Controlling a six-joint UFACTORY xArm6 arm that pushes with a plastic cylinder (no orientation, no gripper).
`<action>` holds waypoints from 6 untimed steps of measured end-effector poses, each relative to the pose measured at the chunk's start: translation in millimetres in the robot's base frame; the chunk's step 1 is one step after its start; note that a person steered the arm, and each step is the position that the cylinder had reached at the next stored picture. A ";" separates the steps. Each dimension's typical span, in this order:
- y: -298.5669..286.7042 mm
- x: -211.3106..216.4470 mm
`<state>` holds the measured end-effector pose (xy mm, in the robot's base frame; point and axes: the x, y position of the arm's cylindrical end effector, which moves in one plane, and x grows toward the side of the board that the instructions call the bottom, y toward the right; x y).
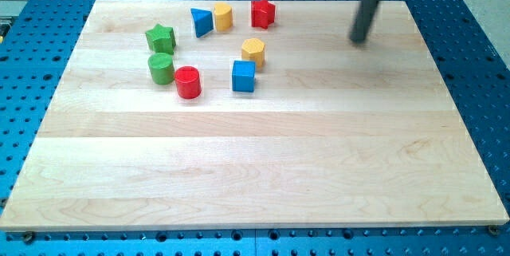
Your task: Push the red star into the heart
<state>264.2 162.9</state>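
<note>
**Tip stands well to the right of the red star, with the heart beyond it**

The wooden counter [263,168] fills most of the view, lying on a blue perforated bench [32,64]; its lower half carries nothing, and every block sits in the upper left part.

The end effector here is a plain dark rod with no jaws, so it cannot open or close and holds nothing; my tip [360,40] is at the counter's upper right, touching no block.

The blocks, in rough order of bulk: a blue cube [244,76], a red cylinder [188,82], a green cylinder [161,68], a green star [161,38], a blue triangular block [202,21], the red star [263,13], a yellow hexagonal block [253,51] and, at the top row, a yellow block [223,17] whose shape is hard to read but which I take for the heart.

The red star stands near the counter's top edge, apart from its neighbours. It lies to the view's left of my tip and a little higher, well apart from it. The yellow heart is just beside the star, further to the view's left, almost level with it. So tip, star and heart run nearly in one line, and the tip is already on the correct side. I judge that a push toward the view's left, begun slightly higher than the tip is now, would carry the star into the heart; a low contact might turn it upward off the counter's edge.
</note>
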 end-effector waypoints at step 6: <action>-155.7 -13.1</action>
